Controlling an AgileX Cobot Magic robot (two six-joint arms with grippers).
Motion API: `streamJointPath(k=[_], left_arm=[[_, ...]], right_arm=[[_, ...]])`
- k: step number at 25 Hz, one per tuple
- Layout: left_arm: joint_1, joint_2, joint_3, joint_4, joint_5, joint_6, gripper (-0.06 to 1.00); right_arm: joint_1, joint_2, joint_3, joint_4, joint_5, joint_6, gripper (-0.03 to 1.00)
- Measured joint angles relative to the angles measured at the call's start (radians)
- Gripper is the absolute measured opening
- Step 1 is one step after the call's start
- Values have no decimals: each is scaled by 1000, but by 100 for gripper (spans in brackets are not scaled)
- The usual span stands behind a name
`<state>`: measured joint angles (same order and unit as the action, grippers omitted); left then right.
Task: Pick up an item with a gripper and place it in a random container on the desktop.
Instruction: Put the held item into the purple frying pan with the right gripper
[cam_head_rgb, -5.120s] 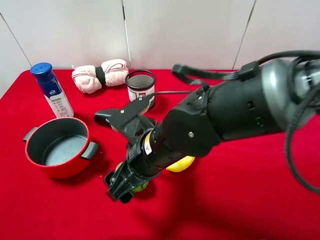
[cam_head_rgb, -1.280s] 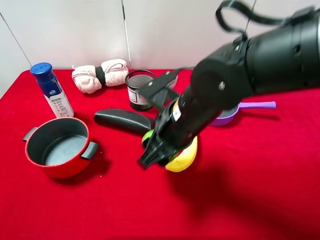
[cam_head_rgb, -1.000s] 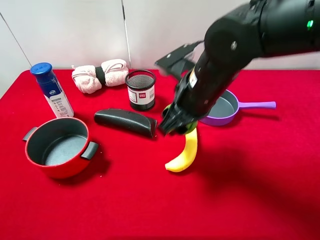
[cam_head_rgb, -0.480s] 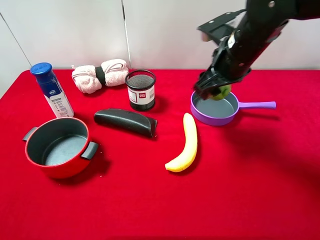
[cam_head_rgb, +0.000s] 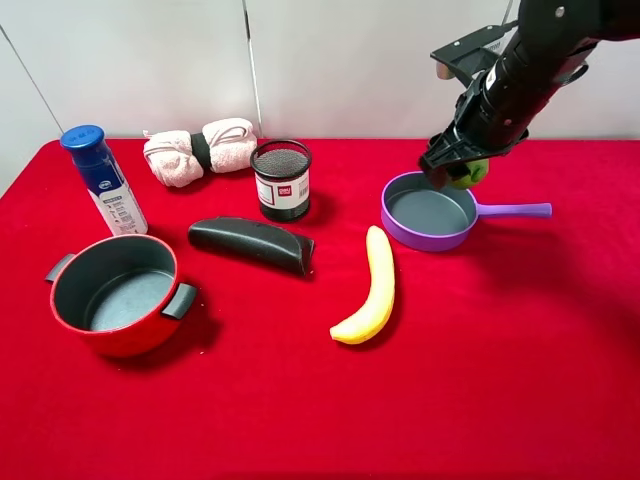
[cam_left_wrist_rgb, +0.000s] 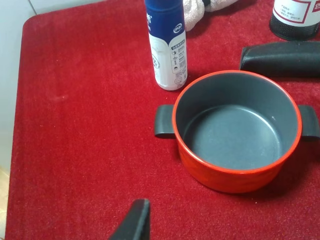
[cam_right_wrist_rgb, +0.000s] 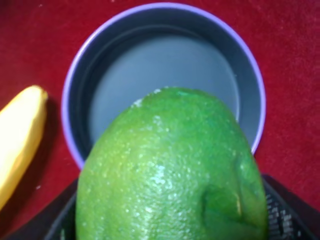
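Note:
My right gripper (cam_head_rgb: 455, 172) is shut on the green lime (cam_head_rgb: 468, 174) and holds it in the air above the far edge of the purple pan (cam_head_rgb: 428, 213). In the right wrist view the lime (cam_right_wrist_rgb: 172, 167) fills the frame between the black fingers (cam_right_wrist_rgb: 280, 212), with the pan's grey inside (cam_right_wrist_rgb: 160, 85) straight beneath it. The pan holds nothing, and its handle (cam_head_rgb: 513, 210) points right. Of my left gripper only one black fingertip (cam_left_wrist_rgb: 134, 220) shows, over the red cloth near the red pot (cam_left_wrist_rgb: 235, 129); I cannot tell whether it is open or closed.
On the red desktop (cam_head_rgb: 320, 400): a yellow banana (cam_head_rgb: 371, 287) left of the pan, a black case (cam_head_rgb: 250, 243), a black mesh cup (cam_head_rgb: 281, 178), a rolled pink towel (cam_head_rgb: 200, 150), a blue-capped bottle (cam_head_rgb: 103, 180) and the red pot (cam_head_rgb: 116, 293).
The right arm carried the lime from the front of the desktop, up and to the right past the banana, to above the purple pan; in the last half second it shifted slightly right and back.

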<state>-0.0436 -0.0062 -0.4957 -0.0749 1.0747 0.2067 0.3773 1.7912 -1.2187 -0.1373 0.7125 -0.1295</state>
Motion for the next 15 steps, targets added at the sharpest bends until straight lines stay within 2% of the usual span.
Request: streamJointPath(k=[4,15], left_arm=[[0,0,0,0,0,0,98],[0,0,0,0,0,0,98]], right_arm=[[-6,56,-43,3,-9,-16,48],[-6,174,-54,32,-124,-43,48]])
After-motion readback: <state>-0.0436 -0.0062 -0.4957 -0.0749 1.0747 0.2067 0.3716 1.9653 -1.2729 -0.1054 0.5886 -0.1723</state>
